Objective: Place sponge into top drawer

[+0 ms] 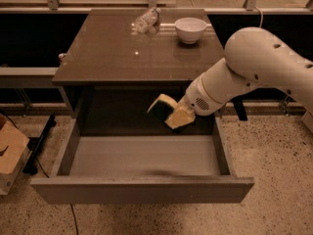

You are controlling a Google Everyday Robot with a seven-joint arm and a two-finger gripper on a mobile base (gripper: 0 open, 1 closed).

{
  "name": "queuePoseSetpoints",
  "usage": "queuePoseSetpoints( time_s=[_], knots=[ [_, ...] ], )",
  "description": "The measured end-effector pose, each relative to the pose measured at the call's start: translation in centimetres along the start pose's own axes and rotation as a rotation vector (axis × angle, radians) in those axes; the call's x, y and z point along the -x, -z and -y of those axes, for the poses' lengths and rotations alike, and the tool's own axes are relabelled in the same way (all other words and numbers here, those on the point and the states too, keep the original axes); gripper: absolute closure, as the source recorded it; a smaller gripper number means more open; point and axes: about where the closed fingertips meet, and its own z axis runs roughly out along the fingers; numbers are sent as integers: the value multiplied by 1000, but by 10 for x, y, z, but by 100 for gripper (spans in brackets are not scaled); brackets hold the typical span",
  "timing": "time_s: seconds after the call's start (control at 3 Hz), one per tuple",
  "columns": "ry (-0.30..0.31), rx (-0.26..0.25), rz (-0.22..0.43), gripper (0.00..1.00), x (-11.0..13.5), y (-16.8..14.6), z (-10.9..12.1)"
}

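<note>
The top drawer is pulled wide open below the brown cabinet top; its grey floor is bare. My gripper is shut on the pale-yellow sponge, whose dark scouring face points left. It holds the sponge in the air above the drawer's rear right part, just below the cabinet top's front edge. The white arm reaches in from the right.
A white bowl and a clear plastic bottle stand at the back of the cabinet top. A cardboard box sits on the floor at the left. A dark shelf runs behind the cabinet.
</note>
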Motion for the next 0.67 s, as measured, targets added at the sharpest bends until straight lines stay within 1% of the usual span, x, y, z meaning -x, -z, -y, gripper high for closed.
queuePoseSetpoints(
  time_s=[0.33,0.67],
  knots=[
    [-37,-15,-78,81,-32,-33,0],
    [-79,-42,-109,58,-56,-71,13]
  ],
)
